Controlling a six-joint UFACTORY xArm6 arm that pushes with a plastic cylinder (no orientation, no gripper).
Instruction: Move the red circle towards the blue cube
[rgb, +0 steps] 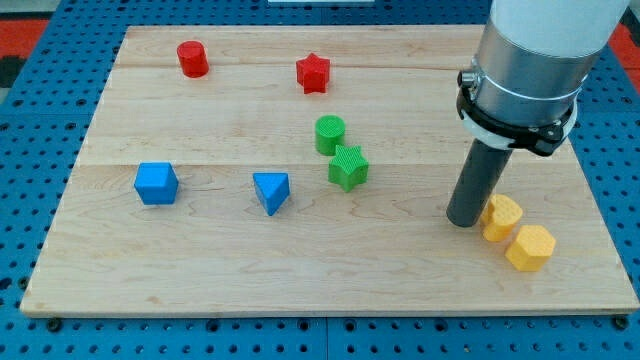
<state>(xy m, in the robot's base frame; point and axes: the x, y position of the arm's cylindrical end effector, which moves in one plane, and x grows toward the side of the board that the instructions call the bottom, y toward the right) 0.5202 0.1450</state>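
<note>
The scene is lit brightly and evenly from above, and colours are rendered saturated. Only short, soft shadows are cast: a faint dark patch is seen at the base of the rod near my tip (464, 222), and thin shadows are seen beside the blue cube (157, 184) and the red circle (192, 59). A mild sheen is spread across the pale wooden counter (200, 260), without harsh glare. The white arm housing (555, 25) at the view's top right is nearly blown out. Focus is held sharply across the board, and no marked edge distortion is noticed.
</note>
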